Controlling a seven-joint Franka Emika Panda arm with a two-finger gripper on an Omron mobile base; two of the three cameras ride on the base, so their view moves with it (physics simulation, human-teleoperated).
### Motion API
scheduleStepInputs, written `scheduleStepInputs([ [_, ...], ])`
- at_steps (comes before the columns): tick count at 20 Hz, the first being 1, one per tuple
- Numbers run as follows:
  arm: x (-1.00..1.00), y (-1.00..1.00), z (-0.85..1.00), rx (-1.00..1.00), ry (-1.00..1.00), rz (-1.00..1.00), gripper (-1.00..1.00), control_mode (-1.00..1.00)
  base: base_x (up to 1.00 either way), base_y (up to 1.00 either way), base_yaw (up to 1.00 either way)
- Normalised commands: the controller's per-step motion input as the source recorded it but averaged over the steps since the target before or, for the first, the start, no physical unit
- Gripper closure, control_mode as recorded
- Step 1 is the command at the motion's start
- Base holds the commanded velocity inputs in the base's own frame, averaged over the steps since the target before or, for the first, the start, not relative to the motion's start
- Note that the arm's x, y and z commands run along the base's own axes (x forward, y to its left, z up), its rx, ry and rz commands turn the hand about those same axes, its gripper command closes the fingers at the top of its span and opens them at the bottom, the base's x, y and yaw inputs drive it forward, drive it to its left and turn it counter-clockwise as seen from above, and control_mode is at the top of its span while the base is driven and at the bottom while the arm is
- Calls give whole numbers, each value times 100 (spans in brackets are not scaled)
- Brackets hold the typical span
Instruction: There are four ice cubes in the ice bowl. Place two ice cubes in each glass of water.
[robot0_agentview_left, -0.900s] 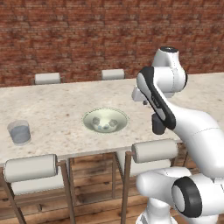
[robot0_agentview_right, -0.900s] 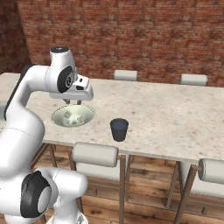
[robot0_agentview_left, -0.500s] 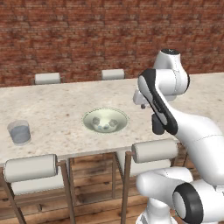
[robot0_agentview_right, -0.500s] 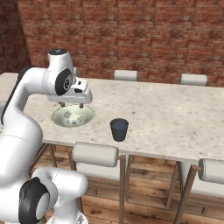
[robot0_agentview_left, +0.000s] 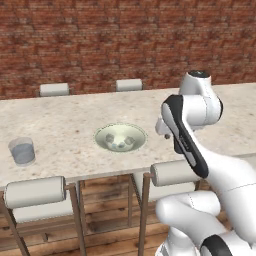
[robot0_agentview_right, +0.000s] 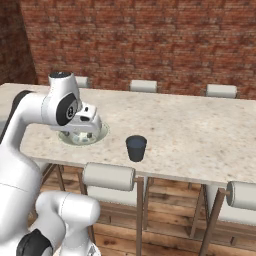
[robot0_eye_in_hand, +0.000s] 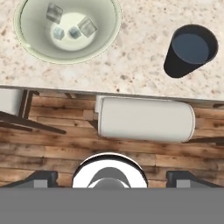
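In the hand view the gripper (robot0_eye_in_hand: 108, 177) stands wide open and empty, its fingertips (robot0_eye_in_hand: 41, 177) low. The ice bowl (robot0_eye_in_hand: 26, 46) lies at eleven o'clock, holding four ice cubes (robot0_eye_in_hand: 87, 26), its top rim cropped. The dark glass (robot0_eye_in_hand: 190, 50) sits at one o'clock; the clear glass (robot0_agentview_left: 22, 151) stands well apart.

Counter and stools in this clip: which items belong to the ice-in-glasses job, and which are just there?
Part of the job:
- ice bowl holding four ice cubes
- dark glass of water
- clear glass of water
- gripper, open, holding nothing

Just there:
- counter
- cushioned stools
- brick wall
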Motion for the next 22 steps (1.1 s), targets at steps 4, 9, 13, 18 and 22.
scheduleStepInputs([
  [4,-49,0,-20,0,0,1,-100,-100,0,0,0],
  [9,-34,0,-20,0,1,0,-100,-100,0,0,0],
  [13,-14,0,-3,0,1,0,-100,100,-4,0,0],
  [18,0,0,0,0,0,0,-100,100,-7,10,0],
  [22,0,0,0,0,0,0,-100,100,0,30,-5],
])
